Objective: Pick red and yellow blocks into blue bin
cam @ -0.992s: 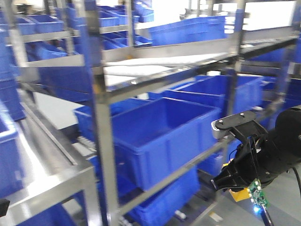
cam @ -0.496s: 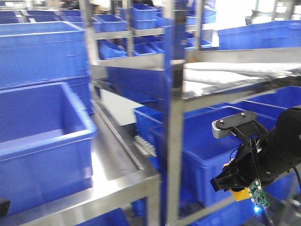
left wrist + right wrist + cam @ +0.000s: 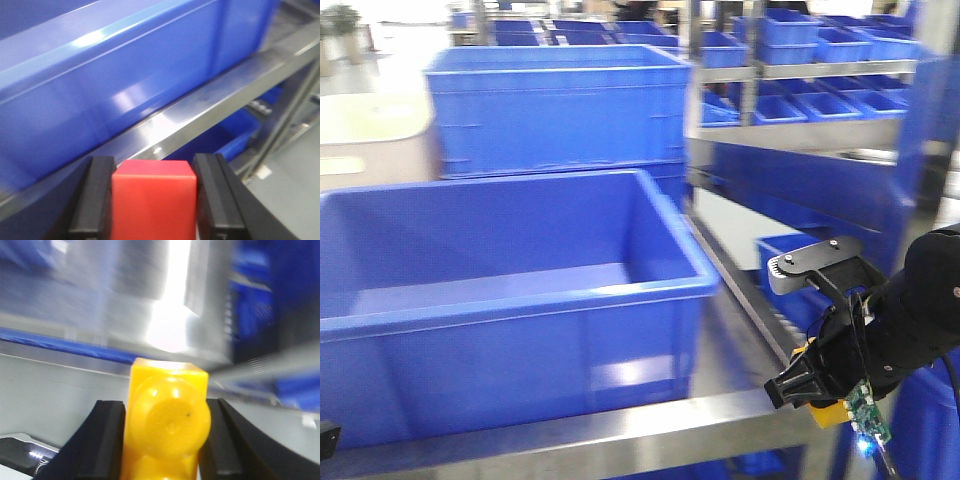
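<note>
Gripping a small red cube (image 3: 152, 200) between two black fingers (image 3: 97, 195), the left gripper (image 3: 153, 164) is clamped firmly on the block, which fills the gap from pad to pad. The cube hangs in the air, outside and below the blue bin (image 3: 520, 300), just in front of the steel shelf rail (image 3: 200, 115) on which the bin stands. The bin's smooth outer wall and thick rim run across the top of the left wrist view.

The right gripper (image 3: 165, 409) is closed in the same way on the yellow brick (image 3: 167, 425), a round stud on the brick facing the wrist camera. Behind it the background is smeared, and only pale floor, bright metal and blue plastic can be made out.

In the front view the black right arm (image 3: 910, 330) sits low at the right, beside the bin's near corner and apart from it, with a sliver of yellow showing beneath it. A second large blue crate (image 3: 555, 105) stands behind the bin, and shelves (image 3: 820, 70) loaded with small blue crates (image 3: 800, 30) fill the upper right.
</note>
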### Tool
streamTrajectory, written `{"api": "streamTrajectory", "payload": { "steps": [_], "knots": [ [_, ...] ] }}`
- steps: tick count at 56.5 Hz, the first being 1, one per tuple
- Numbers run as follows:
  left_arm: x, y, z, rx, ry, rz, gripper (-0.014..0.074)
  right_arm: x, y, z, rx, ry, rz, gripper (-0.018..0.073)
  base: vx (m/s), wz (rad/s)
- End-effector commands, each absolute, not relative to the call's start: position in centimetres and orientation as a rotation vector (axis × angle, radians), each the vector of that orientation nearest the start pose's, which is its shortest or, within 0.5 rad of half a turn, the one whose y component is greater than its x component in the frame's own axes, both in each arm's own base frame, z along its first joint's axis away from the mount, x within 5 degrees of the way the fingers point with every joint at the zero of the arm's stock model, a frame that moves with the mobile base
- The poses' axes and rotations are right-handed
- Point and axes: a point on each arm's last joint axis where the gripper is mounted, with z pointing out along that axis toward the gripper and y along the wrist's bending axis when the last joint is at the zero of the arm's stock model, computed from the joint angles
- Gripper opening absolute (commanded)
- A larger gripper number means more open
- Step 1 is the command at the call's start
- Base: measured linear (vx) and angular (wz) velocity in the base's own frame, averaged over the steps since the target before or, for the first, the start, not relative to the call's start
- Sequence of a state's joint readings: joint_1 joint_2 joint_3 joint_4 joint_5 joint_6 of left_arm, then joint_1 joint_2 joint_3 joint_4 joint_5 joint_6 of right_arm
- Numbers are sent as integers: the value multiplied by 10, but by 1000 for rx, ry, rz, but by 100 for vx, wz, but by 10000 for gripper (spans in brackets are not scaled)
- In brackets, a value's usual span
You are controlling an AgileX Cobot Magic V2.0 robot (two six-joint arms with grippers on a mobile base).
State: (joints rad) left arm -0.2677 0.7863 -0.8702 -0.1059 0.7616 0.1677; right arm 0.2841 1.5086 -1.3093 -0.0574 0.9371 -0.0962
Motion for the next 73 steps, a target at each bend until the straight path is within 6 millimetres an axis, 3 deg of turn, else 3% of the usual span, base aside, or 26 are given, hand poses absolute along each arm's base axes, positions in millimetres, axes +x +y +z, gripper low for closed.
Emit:
{"api": "streamTrajectory", "payload": {
  "steps": [1, 28, 73],
  "knots": [
    [140, -47, 379, 408, 2017, -202, 251, 304, 82, 345, -507, 2455, -11, 272, 1, 50],
    [140, -47, 379, 408, 2017, -202, 251, 304, 82, 345, -507, 2455, -11, 272, 1, 31],
    [140, -47, 379, 408, 2017, -202, 251, 304, 82, 345, -507, 2455, -11, 272, 1, 3]
  ]
}}
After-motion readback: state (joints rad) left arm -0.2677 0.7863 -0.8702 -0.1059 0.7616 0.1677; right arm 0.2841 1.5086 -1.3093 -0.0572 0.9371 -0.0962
